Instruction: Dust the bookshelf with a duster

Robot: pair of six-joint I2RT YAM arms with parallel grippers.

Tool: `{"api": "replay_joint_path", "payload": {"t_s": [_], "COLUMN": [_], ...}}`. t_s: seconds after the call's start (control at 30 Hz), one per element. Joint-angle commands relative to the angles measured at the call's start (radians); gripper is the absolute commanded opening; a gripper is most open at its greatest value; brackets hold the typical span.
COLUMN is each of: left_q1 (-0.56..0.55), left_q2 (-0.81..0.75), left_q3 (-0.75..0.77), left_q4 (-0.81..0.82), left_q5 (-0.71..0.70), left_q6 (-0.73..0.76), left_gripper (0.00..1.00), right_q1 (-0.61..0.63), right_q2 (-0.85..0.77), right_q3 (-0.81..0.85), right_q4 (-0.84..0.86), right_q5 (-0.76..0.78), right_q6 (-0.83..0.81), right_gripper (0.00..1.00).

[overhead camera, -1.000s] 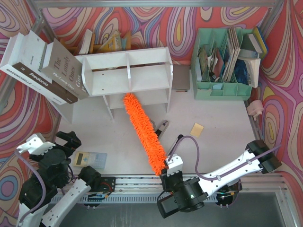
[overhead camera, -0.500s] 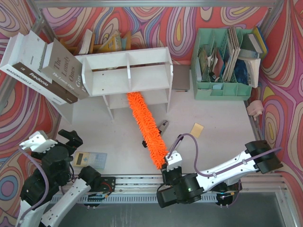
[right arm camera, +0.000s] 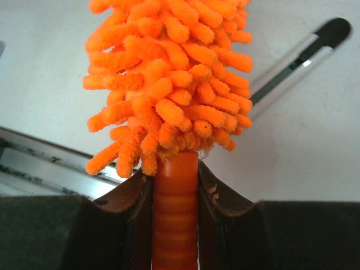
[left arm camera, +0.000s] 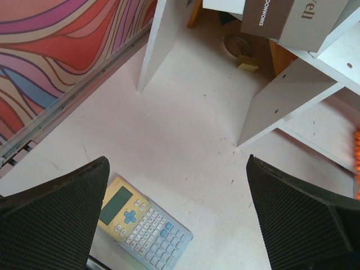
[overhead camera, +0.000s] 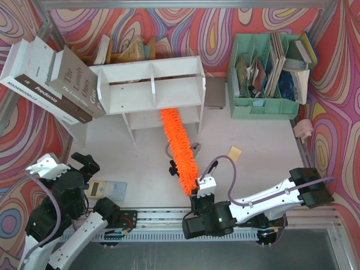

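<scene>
Top external view: my right gripper (overhead camera: 198, 188) clamps the handle of the duster (overhead camera: 179, 151), its head pointing eleven o'clock into the lower tier of the bookshelf (overhead camera: 151, 84), while my left gripper (left arm camera: 177, 197) hangs wide open at eight o'clock.

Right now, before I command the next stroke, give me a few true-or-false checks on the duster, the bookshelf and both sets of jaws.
1. The right jaws are shut on the handle of the duster. True.
2. The duster's fluffy tip rests on the top board of the bookshelf. False: the tip sits at the lower tier's opening.
3. The left jaws grip the calculator. False: they are wide open, and the calculator lies flat on the table below them.
4. In the top view, the mint-green organizer stands to the right of the bookshelf. True.
</scene>
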Motion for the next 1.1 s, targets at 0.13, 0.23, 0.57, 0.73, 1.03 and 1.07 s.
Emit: {"api": "replay_joint_path", "payload": {"t_s": [0.13, 0.23, 0.57, 0.73, 1.03, 1.07], "left_q1": [-0.005, -0.005, -0.005, -0.005, -0.005, -0.005], "left_q2": [-0.004, -0.003, -0.018, -0.024, -0.048, -0.050], "left_q3": [-0.010, -0.010, -0.010, -0.009, -0.008, -0.006], "left_q4": [0.000, 0.002, -0.002, -0.013, -0.024, -0.027], "left_q5": [-0.017, -0.018, -0.023, -0.028, -0.039, -0.040], "left_q6": [0.010, 0.012, 0.008, -0.001, -0.014, -0.016], "left_gripper": [0.98, 0.98, 0.98, 0.98, 0.98, 0.98], "right_q1": [-0.022, -0.021, -0.092, -0.100, -0.138, -0.150], "right_q2": [0.060, 0.083, 0.023, 0.037, 0.080, 0.074], "right_q3": [0.039, 0.076, -0.026, -0.036, 0.016, 0.019], "right_q4": [-0.616, -0.521, 0.329, 0.502, 0.386, 0.316], "right_q5": [0.007, 0.036, -0.106, -0.158, -0.097, -0.080], "right_q6": [0.789, 0.594, -0.344, -0.532, -0.434, -0.361], "right_gripper": [0.00, 0.00, 0.00, 0.00, 0.00, 0.00]}}
